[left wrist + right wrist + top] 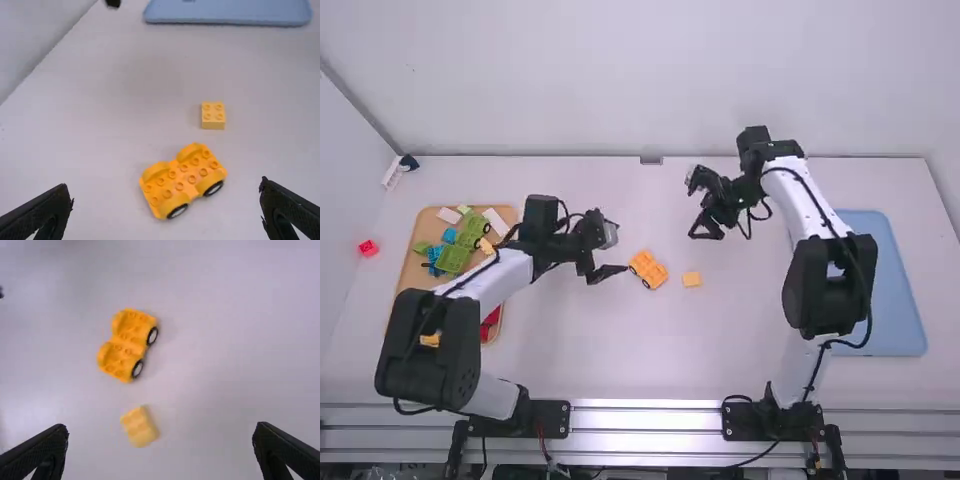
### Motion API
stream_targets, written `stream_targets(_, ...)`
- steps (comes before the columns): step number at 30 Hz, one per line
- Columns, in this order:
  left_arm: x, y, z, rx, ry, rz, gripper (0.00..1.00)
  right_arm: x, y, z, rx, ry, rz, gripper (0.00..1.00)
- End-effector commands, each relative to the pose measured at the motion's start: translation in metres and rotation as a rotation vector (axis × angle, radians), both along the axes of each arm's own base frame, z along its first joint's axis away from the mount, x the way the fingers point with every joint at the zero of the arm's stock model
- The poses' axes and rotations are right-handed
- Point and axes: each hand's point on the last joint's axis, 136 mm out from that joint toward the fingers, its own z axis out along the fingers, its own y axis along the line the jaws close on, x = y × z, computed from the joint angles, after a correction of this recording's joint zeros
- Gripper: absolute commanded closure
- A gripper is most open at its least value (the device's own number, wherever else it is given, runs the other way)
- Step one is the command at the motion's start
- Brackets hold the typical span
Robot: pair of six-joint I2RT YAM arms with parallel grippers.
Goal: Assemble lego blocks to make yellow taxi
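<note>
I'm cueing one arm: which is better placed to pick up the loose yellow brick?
Probably the right: its open gripper looks nearer the brick, while the wheeled base lies between the brick and the left gripper.

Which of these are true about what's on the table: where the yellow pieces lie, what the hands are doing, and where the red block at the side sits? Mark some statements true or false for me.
1. The orange-yellow plastic car base stands with its studs facing up. True.
2. The small square yellow plastic block is stacked on the car base. False: it lies apart from it, on the table.
3. The black two-fingered left hand and right hand are both open. True.
4. The left hand is gripping the car base. False: nothing is between its fingers.
5. The small red block lies on the table, outside the tan tray. True.
</note>
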Motion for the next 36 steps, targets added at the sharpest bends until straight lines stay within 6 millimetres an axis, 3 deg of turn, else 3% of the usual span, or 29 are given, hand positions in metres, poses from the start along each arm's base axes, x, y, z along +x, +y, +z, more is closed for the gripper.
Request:
stream_targets(1, 0.009, -0.008, -0.003, 0.069, -0.072, -0.055, 0.01, -0.004, 0.013, -0.004, 0.042, -0.042, 0.032, 0.02)
stream_targets(4, 0.018, -0.011, -0.009, 0.070, -0.021, -0.066, 0.01, -0.012, 0.020, 0.008, 0.056, -0.135, 0.080, 0.02)
stream_targets(8, 0.022, -0.022, -0.022, 0.046, -0.006, -0.189, 0.01, -0.038, 0.012, 0.033, 0.063, -0.265, 0.146, 0.01)
stream_targets(11, 0.021, -0.026, -0.034, 0.084, -0.009, -0.259, 0.01, -0.055, 0.011, 0.035, 0.137, -0.309, 0.153, 0.01)
stream_targets(17, 0.025, -0.033, -0.064, 0.206, 0.017, -0.396, 0.01, -0.076, 0.017, -0.002, 0.411, -0.342, 0.116, 0.01)
stream_targets(21, 0.023, -0.033, -0.080, 0.238, -0.002, -0.484, 0.01, -0.089, 0.018, -0.026, 0.440, -0.375, 0.127, 0.01)
stream_targets(25, 0.025, -0.031, -0.100, 0.288, 0.041, -0.502, 0.01, -0.088, 0.019, -0.028, 0.472, -0.357, 0.081, 0.01)
stream_targets(36, 0.020, -0.043, -0.130, 0.270, 0.057, -0.558, 0.01, -0.080, 0.020, -0.021, 0.487, -0.332, 0.030, 0.01)
